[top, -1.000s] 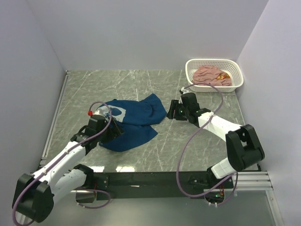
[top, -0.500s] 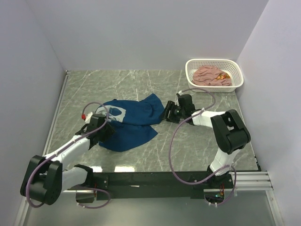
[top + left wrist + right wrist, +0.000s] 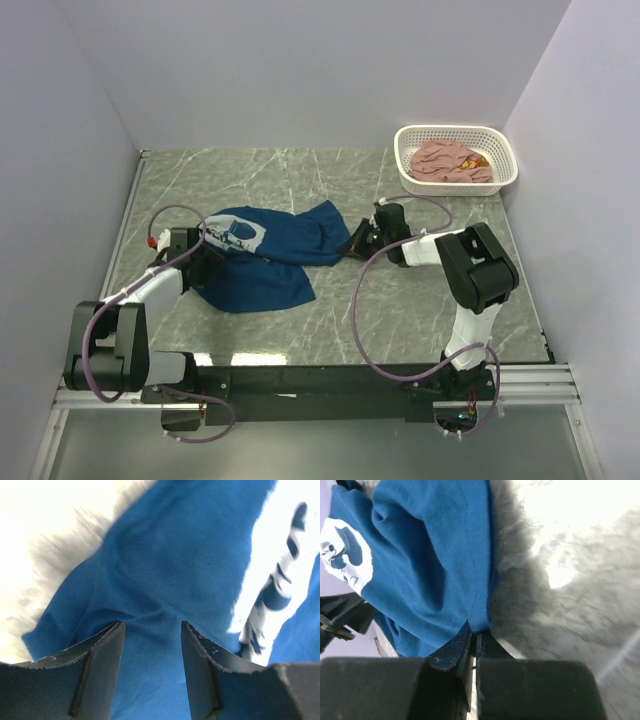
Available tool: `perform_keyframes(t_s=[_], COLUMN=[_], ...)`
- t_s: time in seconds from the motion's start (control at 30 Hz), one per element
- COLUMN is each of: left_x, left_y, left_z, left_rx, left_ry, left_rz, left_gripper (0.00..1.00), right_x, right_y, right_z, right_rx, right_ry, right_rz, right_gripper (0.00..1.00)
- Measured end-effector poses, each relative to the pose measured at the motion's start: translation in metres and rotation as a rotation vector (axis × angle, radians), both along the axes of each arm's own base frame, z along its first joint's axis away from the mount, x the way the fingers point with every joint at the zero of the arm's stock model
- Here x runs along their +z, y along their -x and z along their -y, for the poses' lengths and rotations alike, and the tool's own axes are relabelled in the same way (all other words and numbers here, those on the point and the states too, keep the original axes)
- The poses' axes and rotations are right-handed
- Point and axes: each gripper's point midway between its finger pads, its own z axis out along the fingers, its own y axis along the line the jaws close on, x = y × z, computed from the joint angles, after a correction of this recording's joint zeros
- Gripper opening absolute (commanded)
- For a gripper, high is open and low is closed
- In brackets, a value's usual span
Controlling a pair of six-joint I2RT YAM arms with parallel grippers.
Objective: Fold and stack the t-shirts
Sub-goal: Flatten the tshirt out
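The navy t-shirt [image 3: 270,250] lies crumpled on the marble table, its white print [image 3: 235,233] facing up at the left. My left gripper [image 3: 205,258] is at its left side. In the left wrist view its jaws [image 3: 152,627] stand partly apart with blue cloth [image 3: 175,555] lying between them. My right gripper [image 3: 352,243] is at the shirt's right edge. The right wrist view shows this gripper [image 3: 475,630] shut on the hem of the navy cloth [image 3: 430,565]. The pink t-shirt [image 3: 450,160] lies heaped in the basket.
The white perforated basket [image 3: 510,165] stands at the back right corner by the right wall. Walls close in the table on the left, back and right. Both arms lie low over the table, their cables looping above them.
The left gripper moved left and closed partway over the shirt's left side, dragging it leftward. The right gripper slid to the shirt's right edge and shut on the hem.
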Motion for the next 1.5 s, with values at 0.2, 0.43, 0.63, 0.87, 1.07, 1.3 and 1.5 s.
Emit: perform_keyframes(t_s=[0.2, 0.43, 0.63, 0.87, 1.07, 1.3, 1.5], left_x=[-0.001, -0.002, -0.002, -0.002, -0.003, -0.004, -0.004], left_y=[0.001, 0.013, 0.015, 0.017, 0.017, 0.015, 0.015], left_z=[-0.021, -0.033, -0.034, -0.032, -0.03, -0.028, -0.028], left_rx=[0.036, 0.049, 0.016, -0.011, -0.028, -0.035, -0.036], left_ry=[-0.094, -0.161, -0.182, -0.195, -0.201, -0.204, -0.209], left_rz=[-0.047, -0.075, -0.103, -0.116, -0.122, -0.121, -0.122], left_gripper=[0.55, 0.55, 0.55, 0.57, 0.57, 0.57, 0.57], right_x=[0.045, 0.202, 0.204, 0.104, 0.041, 0.009, 0.004], right_y=[0.006, -0.017, -0.016, 0.02, 0.062, 0.071, 0.047], right_z=[0.044, 0.09, 0.112, 0.12, 0.12, 0.125, 0.111], right_rx=[-0.038, -0.138, -0.188, -0.093, -0.023, -0.069, -0.072], right_ry=[0.194, 0.393, 0.501, 0.571, 0.535, 0.459, 0.386], right_rz=[0.041, 0.367, 0.368, 0.162, 0.065, 0.026, 0.066], right_gripper=[0.0, 0.46, 0.53, 0.52, 0.62, 0.67, 0.65])
